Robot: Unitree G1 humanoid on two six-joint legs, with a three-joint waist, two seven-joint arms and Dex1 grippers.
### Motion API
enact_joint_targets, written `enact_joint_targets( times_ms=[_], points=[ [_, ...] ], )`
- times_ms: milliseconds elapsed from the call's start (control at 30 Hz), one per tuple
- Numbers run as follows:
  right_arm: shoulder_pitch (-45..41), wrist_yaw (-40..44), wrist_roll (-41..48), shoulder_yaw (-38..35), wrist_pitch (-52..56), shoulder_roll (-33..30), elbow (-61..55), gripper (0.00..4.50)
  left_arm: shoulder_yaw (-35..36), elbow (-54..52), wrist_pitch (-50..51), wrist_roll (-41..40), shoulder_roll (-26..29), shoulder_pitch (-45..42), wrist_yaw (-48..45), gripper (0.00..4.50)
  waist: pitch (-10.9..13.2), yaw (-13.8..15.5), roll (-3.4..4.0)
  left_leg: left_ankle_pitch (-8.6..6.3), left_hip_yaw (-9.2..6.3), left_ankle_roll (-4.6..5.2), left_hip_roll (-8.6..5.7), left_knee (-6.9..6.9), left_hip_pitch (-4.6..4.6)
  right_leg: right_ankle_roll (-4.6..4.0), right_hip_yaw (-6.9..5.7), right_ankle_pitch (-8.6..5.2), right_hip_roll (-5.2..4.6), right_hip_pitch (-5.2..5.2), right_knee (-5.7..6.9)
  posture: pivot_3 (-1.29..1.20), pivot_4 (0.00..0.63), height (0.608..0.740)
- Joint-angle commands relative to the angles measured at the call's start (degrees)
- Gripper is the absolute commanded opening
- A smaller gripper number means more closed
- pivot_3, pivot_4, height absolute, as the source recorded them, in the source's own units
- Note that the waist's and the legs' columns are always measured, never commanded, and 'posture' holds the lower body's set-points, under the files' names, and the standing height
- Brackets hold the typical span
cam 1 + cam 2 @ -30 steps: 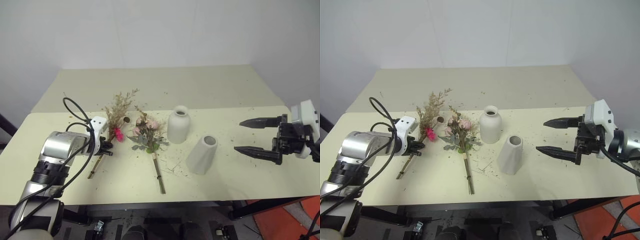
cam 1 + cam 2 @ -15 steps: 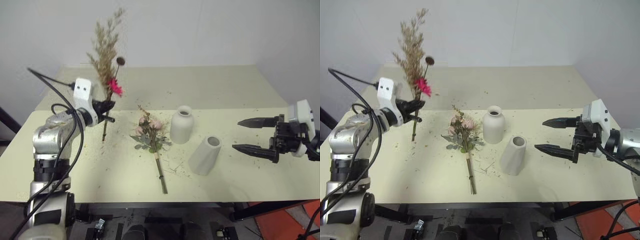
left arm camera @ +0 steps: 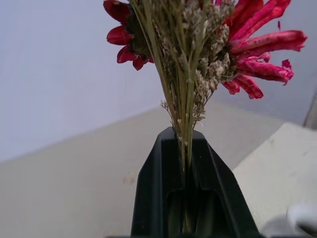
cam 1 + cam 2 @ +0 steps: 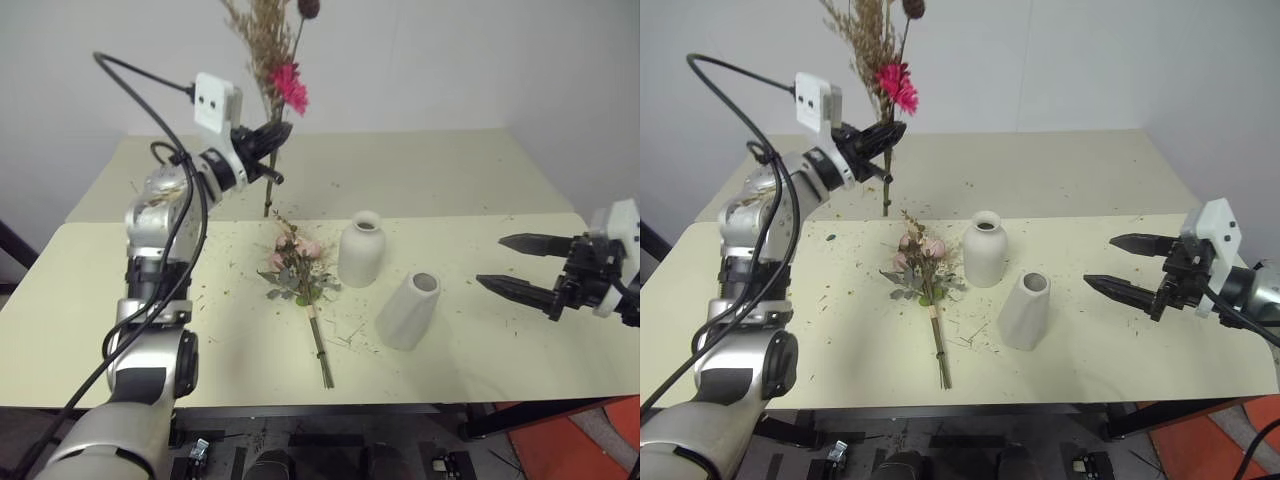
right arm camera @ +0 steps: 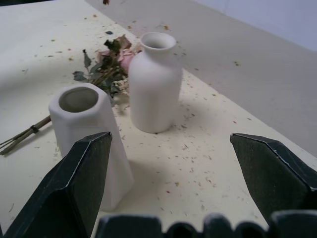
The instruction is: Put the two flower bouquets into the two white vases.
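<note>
My left gripper is shut on the stems of the dried-grass bouquet with the hot-pink flower, held upright high above the table, a little left of the middle; the stems run between its fingers. The rose bouquet lies flat on the table, stems toward the front edge. Right of it stands the rounded white vase, and the tapered white vase stands in front of that. My right gripper hangs open at the right, pointing at both vases.
Dried bits of plant litter the cream table around the vases. A second, duller table top lies behind, against a white wall. Black cables loop off my left arm.
My left gripper has lifted the dried-grass bouquet off the table, swinging it upright, higher and to the right. The right gripper has shifted slightly to the right and stays open.
</note>
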Motion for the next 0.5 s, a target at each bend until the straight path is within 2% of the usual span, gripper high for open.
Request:
enact_joint_targets(
  times_ms=[33,233,500],
  points=[
    [0.60,-1.28,1.55,-3.78,0.12,0.33,-2.77,4.50,-0.38,3.53,-3.35,-0.88,-2.56,-4.91,-2.68,0.02,0.00,-0.04,0.00,0.00,0.00,0.00,0.00,0.00,0.02,0.00,0.00,0.00,0.00,0.02,0.00,0.00,0.150,0.740],
    [3.19,-3.04,1.82,-5.41,0.34,2.00,-5.68,4.50,-0.01,6.67,-5.31,-3.51,-8.63,-8.47,-7.01,0.02,0.02,-0.28,-0.03,0.00,0.00,0.00,0.00,0.00,0.05,0.02,-0.01,-0.01,0.03,0.07,-0.03,0.00,0.150,0.740],
    [5.96,-4.26,2.85,-8.07,1.18,2.57,-8.46,4.50,2.00,10.34,-9.05,-6.00,-13.35,-10.86,-9.40,0.02,0.04,-0.37,-0.07,0.00,0.01,0.00,0.01,0.01,0.11,0.03,0.03,-0.01,0.06,0.12,-0.01,0.00,0.150,0.740]
  ],
)
